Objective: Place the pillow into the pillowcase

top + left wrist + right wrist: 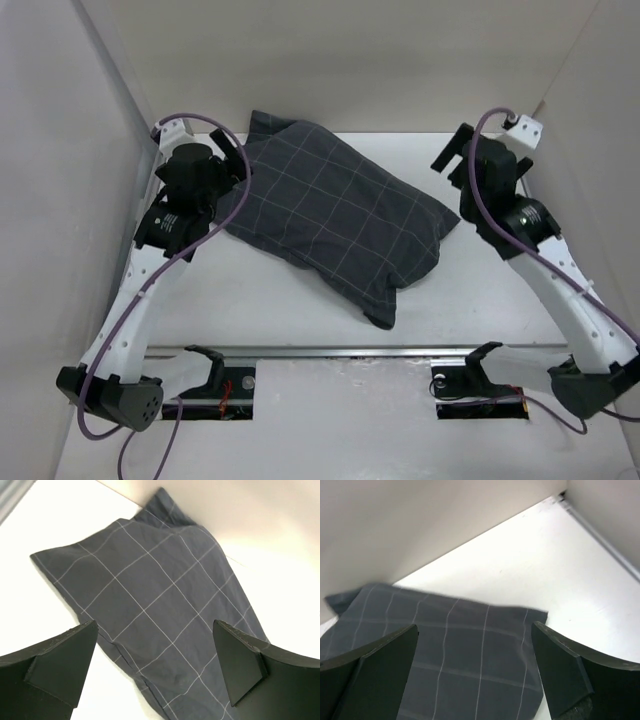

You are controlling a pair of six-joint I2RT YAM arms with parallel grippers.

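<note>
The dark grey pillowcase (330, 220) with a thin pale grid lies slantwise across the white table (250, 300), bulging as if filled. No white of the pillow shows in any view. My left gripper (228, 148) hangs above the pillowcase's far left corner, jaws wide open and holding nothing. In the left wrist view the pillowcase (150, 605) spreads below the left gripper (154, 630). My right gripper (452, 155) hovers open just beyond the right end of the cloth. The right wrist view has the pillowcase (460, 655) and its corner beneath the right gripper (474, 630).
White walls close in the table at the back (350, 60), left (60, 200) and right (600, 130). A metal rail (350, 352) runs along the near edge, with two black brackets (210, 362) (478, 360). Purple cables (200, 235) loop along both arms.
</note>
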